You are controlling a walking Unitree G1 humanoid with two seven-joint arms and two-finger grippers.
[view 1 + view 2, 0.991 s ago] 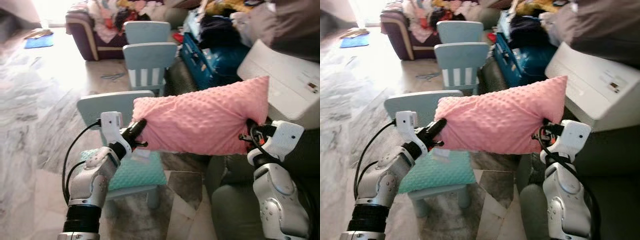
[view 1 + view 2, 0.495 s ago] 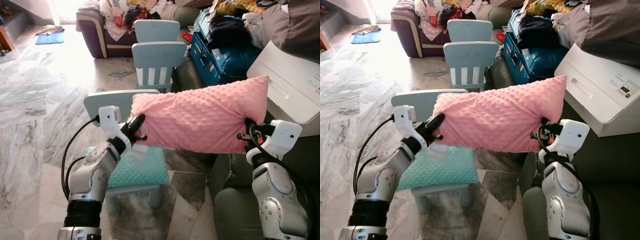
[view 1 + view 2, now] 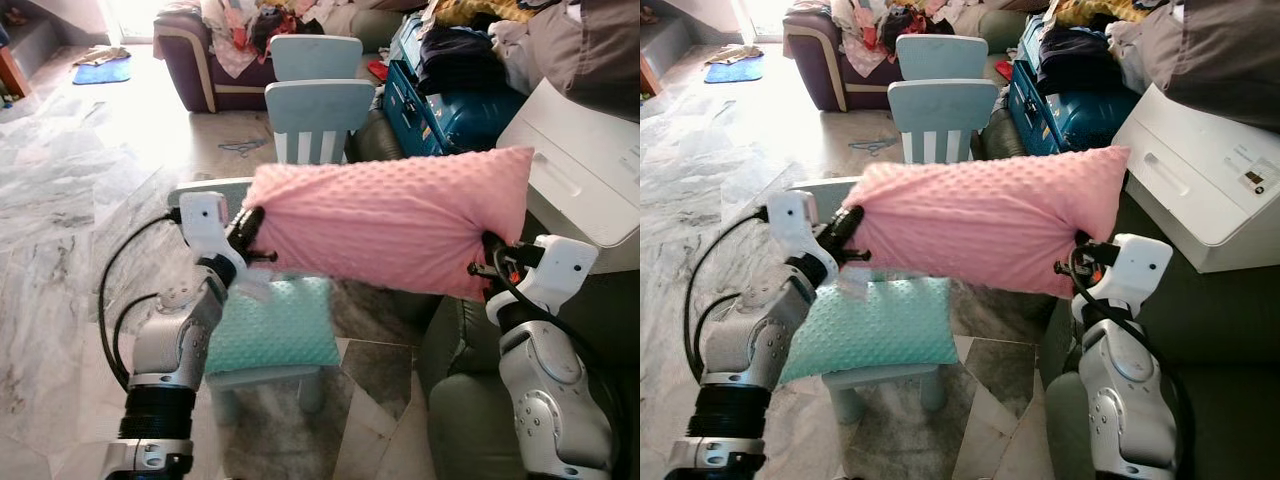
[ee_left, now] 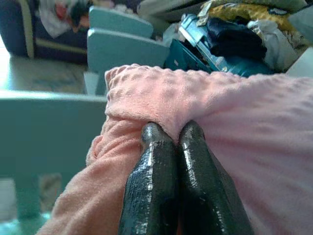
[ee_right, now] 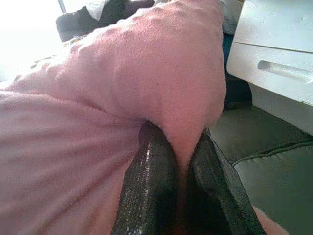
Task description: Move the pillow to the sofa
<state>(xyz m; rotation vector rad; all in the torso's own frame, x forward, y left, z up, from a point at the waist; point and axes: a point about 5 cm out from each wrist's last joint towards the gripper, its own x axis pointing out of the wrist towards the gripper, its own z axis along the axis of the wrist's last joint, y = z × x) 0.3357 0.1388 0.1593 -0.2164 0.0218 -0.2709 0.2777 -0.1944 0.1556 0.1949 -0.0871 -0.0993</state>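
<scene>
The pink pillow (image 3: 390, 220) hangs in the air above the small chair (image 3: 265, 330), long axis running side to side, right end tipped up toward the white box (image 3: 590, 180). Left tool (image 4: 168, 147) and right tool (image 5: 171, 166) each pinch only a fold midway along one short end, so the fabric could slip out, or the pillow might snag the chair.

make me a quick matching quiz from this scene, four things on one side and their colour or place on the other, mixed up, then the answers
Things:
1. pillow
2. cushion
3. left gripper
4. white appliance

Matches:
A. mint green, lying on the small chair
B. right of the pillow
C. pink, held up between both arms
D. shut on the pillow's left end

Pairs: 1-C, 2-A, 3-D, 4-B
</scene>
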